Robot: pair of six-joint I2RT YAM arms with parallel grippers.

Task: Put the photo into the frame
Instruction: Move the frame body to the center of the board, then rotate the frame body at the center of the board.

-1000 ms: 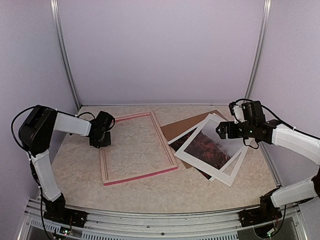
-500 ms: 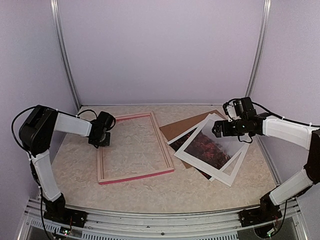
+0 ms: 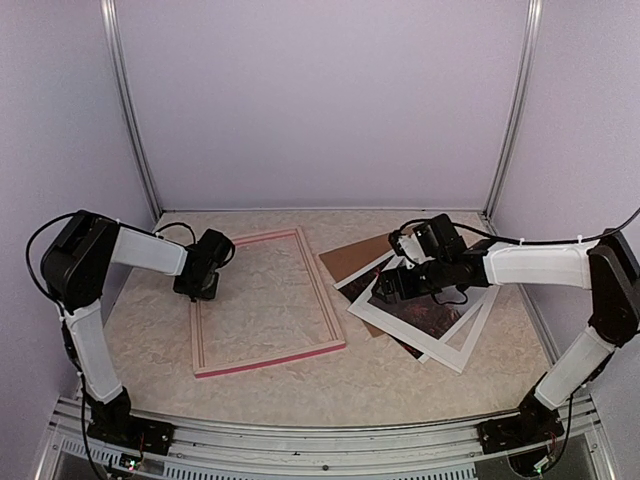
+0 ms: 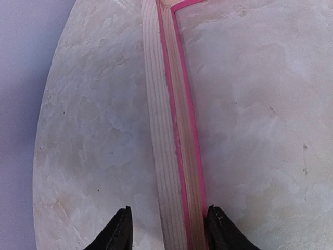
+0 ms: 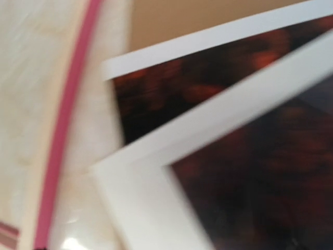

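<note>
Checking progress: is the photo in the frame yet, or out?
Out. Bare table shows through the frame; the photo lies to its right, partly on a brown board.

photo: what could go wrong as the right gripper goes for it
The photo is under a white open-windowed mat and over the board, all lying flat: the right gripper might pinch the wrong layer or drag the pile. The left gripper, jaws open astride a rail of the frame, could knock it askew when it moves.

Blurred white mat over a half-hidden dark print [image 5: 197, 88]
</note>
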